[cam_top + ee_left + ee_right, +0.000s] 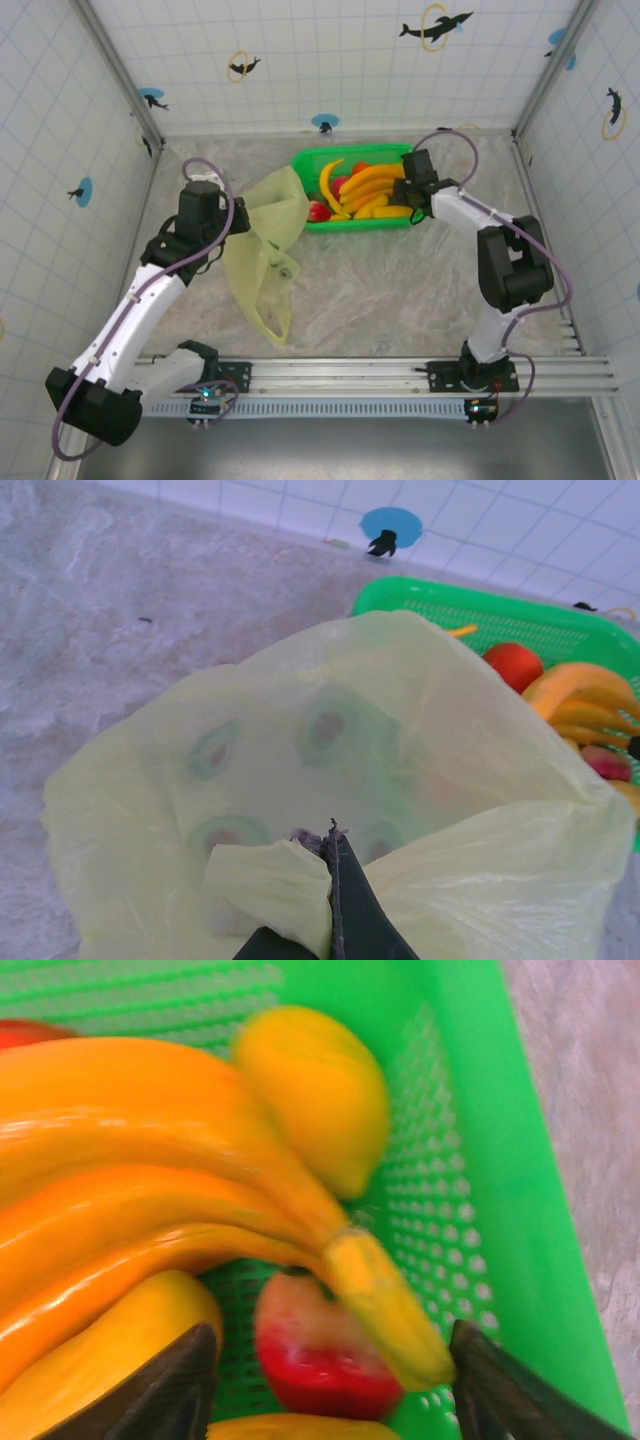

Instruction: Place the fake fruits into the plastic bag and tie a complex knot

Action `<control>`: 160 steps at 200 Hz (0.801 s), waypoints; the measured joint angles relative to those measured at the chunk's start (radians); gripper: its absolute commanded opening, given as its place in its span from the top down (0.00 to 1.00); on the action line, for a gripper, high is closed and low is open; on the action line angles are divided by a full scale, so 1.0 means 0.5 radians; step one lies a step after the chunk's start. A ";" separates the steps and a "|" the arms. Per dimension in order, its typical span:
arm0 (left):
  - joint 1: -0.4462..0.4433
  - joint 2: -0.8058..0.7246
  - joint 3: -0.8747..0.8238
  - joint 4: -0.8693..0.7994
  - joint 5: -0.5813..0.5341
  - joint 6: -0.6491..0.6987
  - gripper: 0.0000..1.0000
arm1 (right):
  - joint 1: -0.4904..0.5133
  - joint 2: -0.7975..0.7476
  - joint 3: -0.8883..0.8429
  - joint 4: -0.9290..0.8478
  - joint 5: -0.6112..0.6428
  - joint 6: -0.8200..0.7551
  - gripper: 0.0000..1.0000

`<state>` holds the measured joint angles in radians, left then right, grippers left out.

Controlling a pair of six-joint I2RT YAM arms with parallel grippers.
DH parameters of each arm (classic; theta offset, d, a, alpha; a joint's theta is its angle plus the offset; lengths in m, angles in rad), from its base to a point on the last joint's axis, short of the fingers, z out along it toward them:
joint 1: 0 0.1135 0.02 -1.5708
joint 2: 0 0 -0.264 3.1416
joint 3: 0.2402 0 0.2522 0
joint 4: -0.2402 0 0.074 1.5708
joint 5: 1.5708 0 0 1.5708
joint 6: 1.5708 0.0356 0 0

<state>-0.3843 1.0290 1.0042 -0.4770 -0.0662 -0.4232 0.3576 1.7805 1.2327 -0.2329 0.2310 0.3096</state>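
The plastic bag [265, 250] is pale yellow-green and lies crumpled left of centre. My left gripper [238, 222] is shut on a bunched fold of its rim, and its tips [335, 832] pinch the film in the left wrist view. There the bag [330, 720] billows open, showing faint round prints. The fake fruits [365, 190] lie in the green basket: a bunch of orange bananas [150, 1160], a yellow round one [315, 1090] and a red one [320, 1355]. My right gripper [330, 1385] is open above the fruits at the basket's right end, its jaws either side of the bunch's stem and the red fruit.
The bright-green rigid basket [315, 160] stands at the back centre against the tiled wall, its perforated side [480, 1160] close to my right finger. Beyond the bag's rim appear the basket [520, 615] and a red fruit [513, 665]. Bare marbled table spreads in front.
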 measured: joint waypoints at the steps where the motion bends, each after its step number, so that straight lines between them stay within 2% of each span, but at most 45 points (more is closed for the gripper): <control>1: 0.000 0.002 0.002 0.002 0.002 -0.001 1.00 | 0.001 -0.004 0.001 0.000 -0.002 -0.005 0.28; 24: 0.000 0.029 0.042 0.056 0.031 -0.032 1.00 | 0.039 -0.119 0.005 0.005 -0.030 -0.063 0.27; 47: 0.004 0.029 0.083 0.092 0.034 -0.069 1.00 | 0.090 -0.261 0.008 0.027 -0.131 -0.150 0.34; 72: 0.022 0.029 0.121 0.139 -0.014 -0.103 1.00 | 0.171 -0.301 0.135 0.024 -0.410 -0.157 0.38; 96: 0.029 0.029 0.128 0.184 -0.051 -0.114 1.00 | 0.301 -0.235 0.253 0.040 -0.715 -0.167 0.37; 113: 0.029 0.029 0.128 0.195 -0.057 -0.114 1.00 | 0.453 -0.135 0.289 0.068 -0.833 -0.356 0.39; 131: 0.029 0.027 0.128 0.198 -0.058 -0.114 1.00 | 0.570 -0.039 0.264 0.110 -0.959 -0.620 0.37; 160: 0.029 0.018 0.128 0.204 -0.063 -0.114 1.00 | 0.552 -0.011 -0.017 0.417 -1.227 -1.070 0.35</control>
<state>-0.3698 1.0378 1.0683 -0.3748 -0.0975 -0.4805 0.6334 1.7748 1.2243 -0.0242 -0.3824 -0.2256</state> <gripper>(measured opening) 0.051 0.648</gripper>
